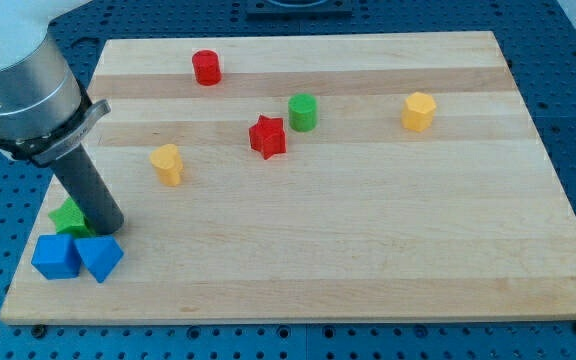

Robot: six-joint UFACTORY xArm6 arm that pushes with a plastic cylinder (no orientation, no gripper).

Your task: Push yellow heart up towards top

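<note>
My tip (pixel 108 229) sat at the board's (pixel 368 260) lower left, touching or just beside the green block (pixel 68 214) and just above the two blue blocks (pixel 56 256) (pixel 100 257). There was no claw to report, only the bare rod. The yellow heart (pixel 167 164) lay up and to the view's right of the tip, apart from it, on open wood left of centre. The other yellow block (pixel 419 111) stood far off to the right. The red star (pixel 267 137) and green cylinder (pixel 302 112) sat close together near the middle, and the red cylinder (pixel 206 67) was near the top. As I judged it, the risk lay in the approach: coming straight from that corner, the tip would strike the heart from its lower left and drive it rightward toward the star rather than up. An off-centre push could also spin it away, and leaving carelessly might drag the green or blue blocks along.
</note>
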